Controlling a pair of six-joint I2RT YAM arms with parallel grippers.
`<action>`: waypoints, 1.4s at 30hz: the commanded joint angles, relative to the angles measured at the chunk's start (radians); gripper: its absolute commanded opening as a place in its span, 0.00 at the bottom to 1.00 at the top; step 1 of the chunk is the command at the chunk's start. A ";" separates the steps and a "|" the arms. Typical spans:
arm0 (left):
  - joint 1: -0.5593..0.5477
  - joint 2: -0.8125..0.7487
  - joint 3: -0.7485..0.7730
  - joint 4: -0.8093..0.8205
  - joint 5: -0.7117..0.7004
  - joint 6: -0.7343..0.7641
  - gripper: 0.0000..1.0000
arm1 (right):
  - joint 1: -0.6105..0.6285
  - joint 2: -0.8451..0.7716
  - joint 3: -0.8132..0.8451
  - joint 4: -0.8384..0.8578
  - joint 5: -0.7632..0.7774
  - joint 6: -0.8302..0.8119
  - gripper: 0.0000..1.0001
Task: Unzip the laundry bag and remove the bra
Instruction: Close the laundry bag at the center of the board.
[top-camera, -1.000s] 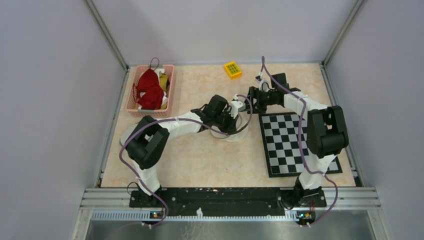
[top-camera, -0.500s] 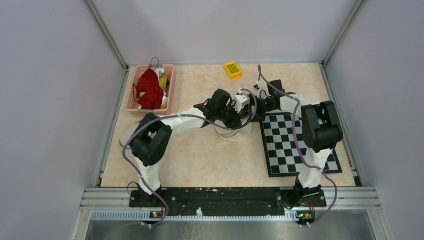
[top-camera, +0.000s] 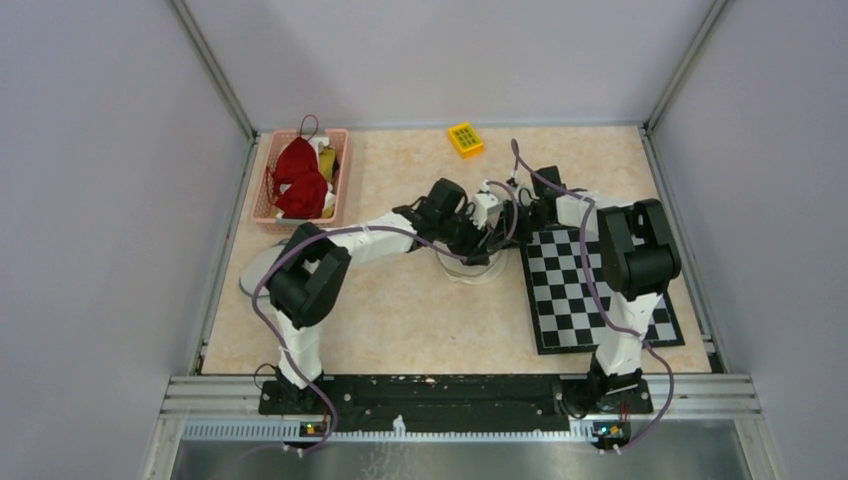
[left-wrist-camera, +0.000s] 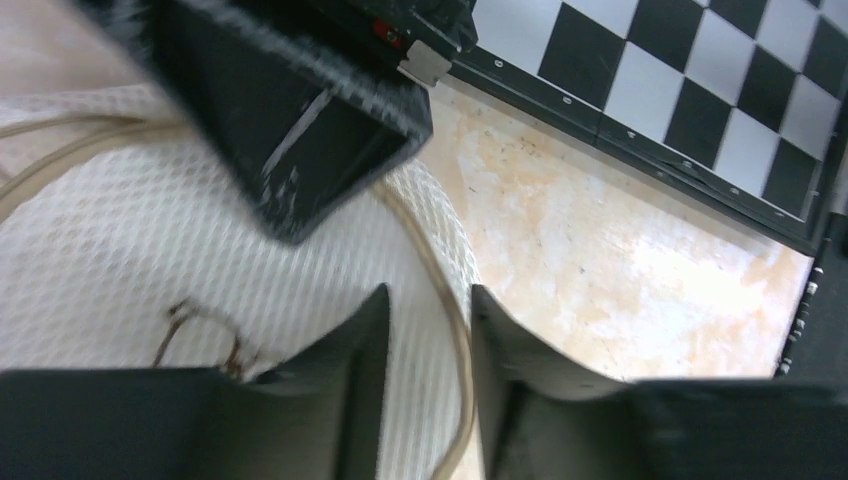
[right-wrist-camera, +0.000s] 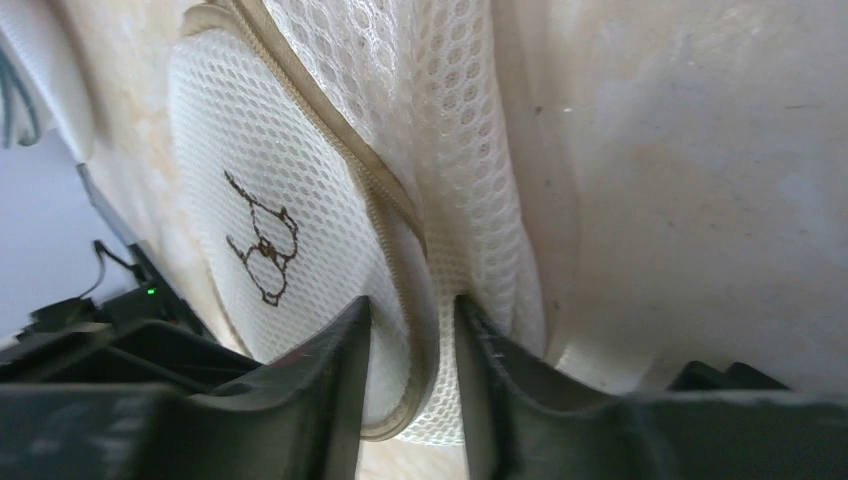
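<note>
Top view: both arms have drawn together over the white mesh laundry bag (top-camera: 468, 268), which lies on the desk (top-camera: 400, 320) just beside the black-and-white checkerboard mat (top-camera: 590, 290).

Left wrist: the left hand (left-wrist-camera: 428, 300) has just parted. The tan zipper trim (left-wrist-camera: 445, 260) lies loose between its fingers.

Right wrist: the right hand (right-wrist-camera: 410, 305) is closing on the bag's rim. We judge the hold is passing to it. We see a red bra in the pink basket.

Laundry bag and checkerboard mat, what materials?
The laundry bag looks like white synthetic mesh, matte: open honeycomb weave, with smooth beige fabric trim along its edge. The checkerboard mat looks like a rigid printed board, slightly glossy, black rim; plastic or laminate, unclear.
</note>
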 joint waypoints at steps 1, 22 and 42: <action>0.111 -0.219 -0.062 -0.009 0.077 -0.035 0.57 | 0.007 0.011 -0.008 -0.003 0.057 -0.026 0.17; 0.410 -0.120 -0.296 0.220 0.242 -0.302 0.69 | 0.025 0.042 -0.045 0.033 0.103 -0.141 0.00; 0.397 -0.165 -0.400 0.319 0.363 -0.438 0.25 | 0.087 0.072 0.181 -0.064 0.160 -0.382 0.10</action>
